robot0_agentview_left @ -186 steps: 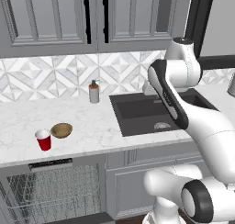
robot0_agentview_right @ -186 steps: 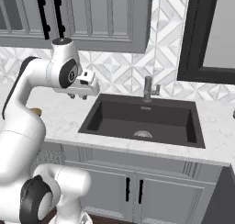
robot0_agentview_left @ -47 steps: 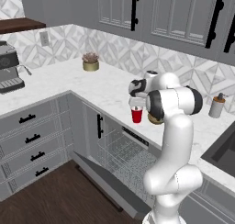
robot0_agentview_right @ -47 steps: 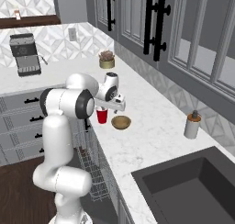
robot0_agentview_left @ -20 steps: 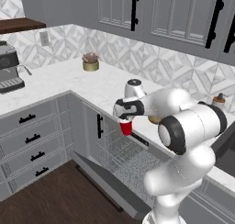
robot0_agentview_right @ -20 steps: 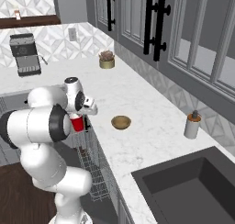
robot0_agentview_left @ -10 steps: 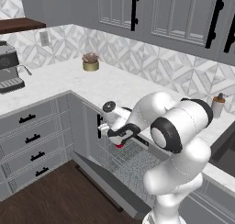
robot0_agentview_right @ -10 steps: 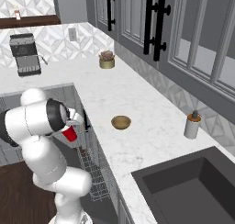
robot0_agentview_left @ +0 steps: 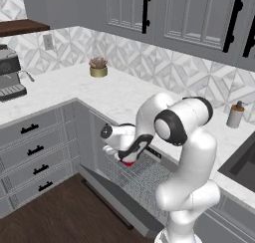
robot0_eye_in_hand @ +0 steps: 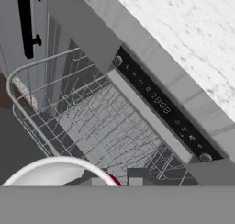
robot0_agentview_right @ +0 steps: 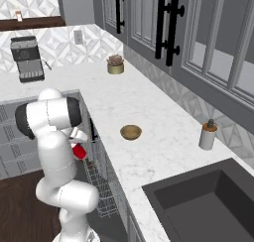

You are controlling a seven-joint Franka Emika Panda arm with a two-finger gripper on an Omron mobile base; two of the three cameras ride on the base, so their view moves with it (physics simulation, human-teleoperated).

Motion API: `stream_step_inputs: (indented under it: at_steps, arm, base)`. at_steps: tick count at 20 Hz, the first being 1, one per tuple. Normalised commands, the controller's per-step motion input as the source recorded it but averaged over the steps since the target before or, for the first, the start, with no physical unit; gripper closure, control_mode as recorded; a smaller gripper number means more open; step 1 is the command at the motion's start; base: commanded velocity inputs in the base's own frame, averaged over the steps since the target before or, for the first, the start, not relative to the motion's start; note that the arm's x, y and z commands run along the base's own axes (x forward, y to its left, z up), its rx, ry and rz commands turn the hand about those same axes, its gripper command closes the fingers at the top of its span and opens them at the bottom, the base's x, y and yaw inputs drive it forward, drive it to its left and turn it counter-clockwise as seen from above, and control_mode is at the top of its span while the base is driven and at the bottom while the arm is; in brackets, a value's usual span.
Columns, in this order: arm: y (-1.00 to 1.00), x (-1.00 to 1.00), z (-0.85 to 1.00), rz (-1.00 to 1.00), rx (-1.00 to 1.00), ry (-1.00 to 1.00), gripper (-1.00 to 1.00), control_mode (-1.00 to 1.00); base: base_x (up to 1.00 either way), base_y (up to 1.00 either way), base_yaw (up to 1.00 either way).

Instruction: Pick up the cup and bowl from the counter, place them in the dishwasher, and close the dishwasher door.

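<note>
The pincer [robot0_agentview_left: 125,157] is clamped on the small red tapered plastic cup with a white rim [robot0_agentview_left: 128,161] and holds it low, above the wire-mesh rack [robot0_agentview_left: 144,175] of the open built-in dishwasher with a dark control strip [robot0_eye_in_hand: 160,103]. In the left base view, the flat grey drop-down dishwasher door [robot0_agentview_left: 117,199] lies folded down toward 7 o'clock of the rack. The right base view shows the cup [robot0_agentview_right: 79,151] at 11 o'clock of the rack [robot0_agentview_right: 101,184], partly hidden by the white arm.

The right base view also shows the small shallow tan-brown wood-like bowl [robot0_agentview_right: 131,132] resting upright on the white marble-look table [robot0_agentview_right: 149,151]; the left base view does not show it, as the arm stands in front. From the bowl, the grey soap dispenser bottle [robot0_agentview_right: 207,135] stands at 3 o'clock, well apart, and the small potted plant in a yellowish pot [robot0_agentview_right: 115,65] stands at 12 o'clock, far off. A dark sink basin [robot0_agentview_right: 208,206] lies at 5 o'clock of the bowl.

The hand view looks down into the rack [robot0_eye_in_hand: 101,126]. The cup's white rim [robot0_eye_in_hand: 59,165] arcs across the 6 o'clock edge. The rack itself holds no items that can be made out. The control strip runs diagonally from 11 o'clock to 4 o'clock, under the table edge [robot0_eye_in_hand: 183,48].
</note>
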Motion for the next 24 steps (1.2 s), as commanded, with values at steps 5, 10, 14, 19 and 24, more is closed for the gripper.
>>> stream_step_inputs:
  at_steps: [5,10,14,19,24]
  arm:
    - [0.0,0.02,-0.29,-0.17,-0.12,-0.1,1.0,-1.0]
    - [0.0,0.11,-0.2,-0.17,-0.07,-0.09,1.0,-1.0]
    - [0.0,0.24,-0.18,-0.18,-0.06,-0.09,1.0,-1.0]
    - [0.0,0.16,-0.21,-0.17,-0.04,-0.07,1.0,-1.0]
    - [-0.05,0.26,-0.28,-0.18,-0.06,-0.07,1.0,-1.0]
  base:
    - [0.0,0.0,0.0]
    - [0.0,0.0,0.0]
    - [0.0,0.0,0.0]
    - [0.0,0.0,0.0]
    - [0.0,0.0,0.0]
